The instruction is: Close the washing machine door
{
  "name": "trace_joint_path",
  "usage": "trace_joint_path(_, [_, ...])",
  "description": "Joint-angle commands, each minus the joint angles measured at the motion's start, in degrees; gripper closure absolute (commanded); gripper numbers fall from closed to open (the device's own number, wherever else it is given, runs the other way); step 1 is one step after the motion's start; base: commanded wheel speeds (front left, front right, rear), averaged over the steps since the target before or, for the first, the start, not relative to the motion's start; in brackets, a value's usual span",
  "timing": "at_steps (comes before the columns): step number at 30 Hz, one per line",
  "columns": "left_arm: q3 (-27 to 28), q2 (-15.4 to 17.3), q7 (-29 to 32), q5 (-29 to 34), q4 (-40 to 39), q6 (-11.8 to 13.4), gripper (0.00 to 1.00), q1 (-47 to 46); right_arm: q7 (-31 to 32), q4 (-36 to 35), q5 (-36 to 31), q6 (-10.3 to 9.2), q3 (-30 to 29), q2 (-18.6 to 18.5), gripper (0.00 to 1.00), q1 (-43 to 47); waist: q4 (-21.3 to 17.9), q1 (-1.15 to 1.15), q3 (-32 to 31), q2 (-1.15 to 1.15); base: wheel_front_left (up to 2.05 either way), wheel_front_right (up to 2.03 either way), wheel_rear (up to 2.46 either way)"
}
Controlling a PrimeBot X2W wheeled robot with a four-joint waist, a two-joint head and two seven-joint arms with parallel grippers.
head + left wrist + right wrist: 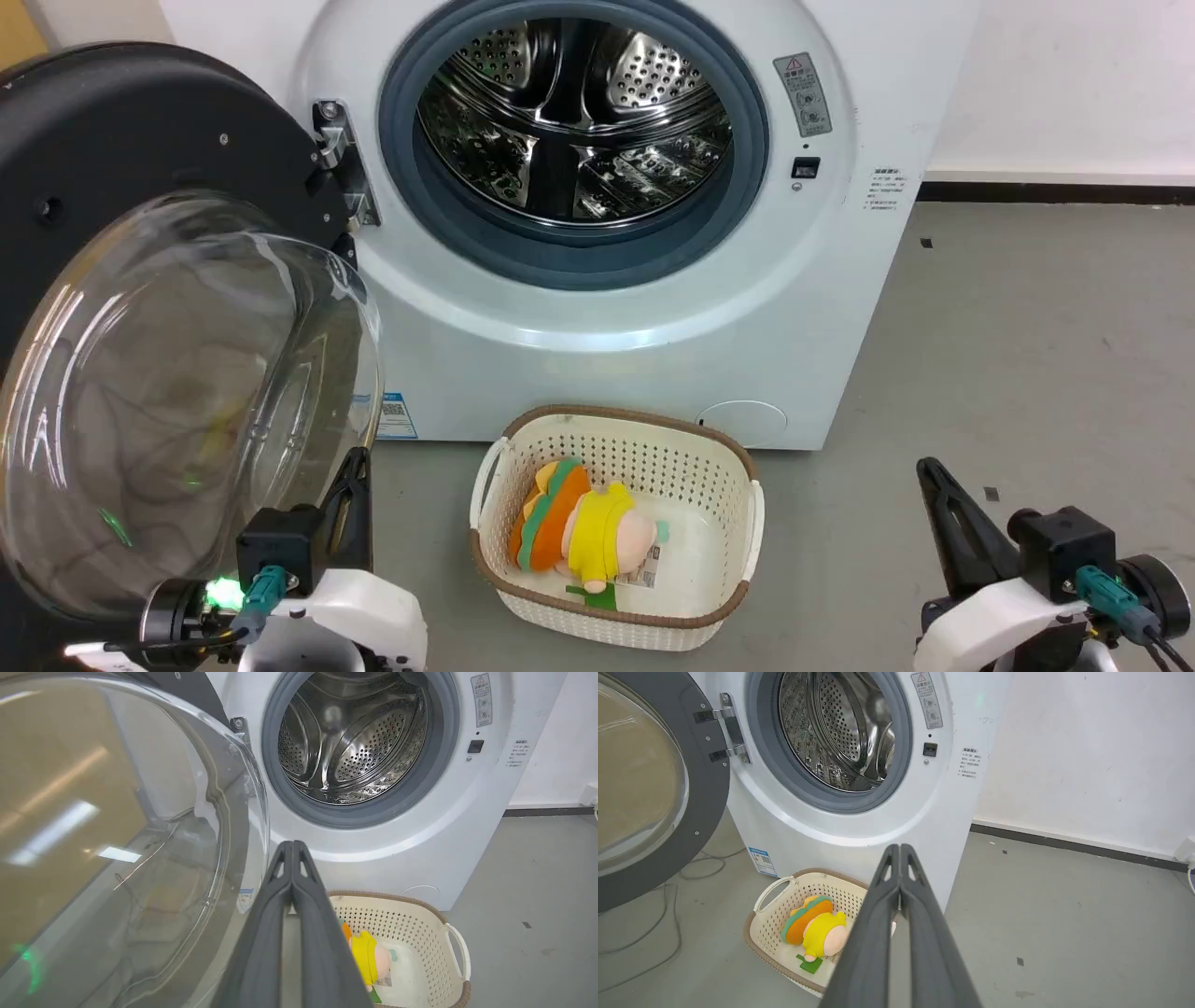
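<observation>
- The left gripper [292,845] has its two dark fingers pressed together at the tips. It holds nothing.
- The right gripper [899,847] is pressed closed the same way. It holds nothing too.
- The washing machine door [177,373] hangs wide open, just to the left of the left gripper. Its big clear glass bowl bulges out toward the fingers. The glass is very close to them, but I cannot tell if they touch.
- The door has a wide black rim. A metal hinge [341,159] joins it to the washing machine [597,308], up and ahead of the left gripper.
- The big white machine stands in front of both grippers. Its round hole is open, with a grey rubber ring [579,252] around it.
- Inside the hole is the shiny steel drum [574,121], full of little holes.
- A cream basket [635,439] sits on the grey floor [1027,373] between the two grippers, right in front of the machine. It is to the right of the left gripper and to the left of the right gripper.
- A soft toy [574,527] lies in the basket. It is yellow, orange and green.
- The right gripper is well apart from the door, with the basket in between.
</observation>
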Motion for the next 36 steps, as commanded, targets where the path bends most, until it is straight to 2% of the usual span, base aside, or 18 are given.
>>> trace_joint_path(1, [0.1,0.1,0.0,0.5,-0.2,-0.2,1.00,0.8,0.0,-0.2,-0.4,0.05,0.0,0.3,1.00,-0.3,0.0,0.00,0.0,0.00,0.00,0.00,0.00])
trace_joint_path(34, [0.1,0.1,0.0,0.5,-0.2,-0.2,1.00,0.8,0.0,-0.2,-0.4,0.05,0.0,0.3,1.00,-0.3,0.0,0.00,0.0,0.00,0.00,0.00,0.00])
trace_joint_path(35, [0.0,0.0,0.0,0.3,0.0,0.0,0.00,0.0,0.0,0.0,0.0,0.00,0.0,0.0,0.00,0.0,0.0,0.00,0.0,0.00,0.00,0.00,0.00])
trace_joint_path(36, [0.0,0.0,0.0,0.3,0.0,0.0,0.00,0.0,0.0,0.0,0.0,0.00,0.0,0.0,0.00,0.0,0.0,0.00,0.0,0.00,0.00,0.00,0.00])
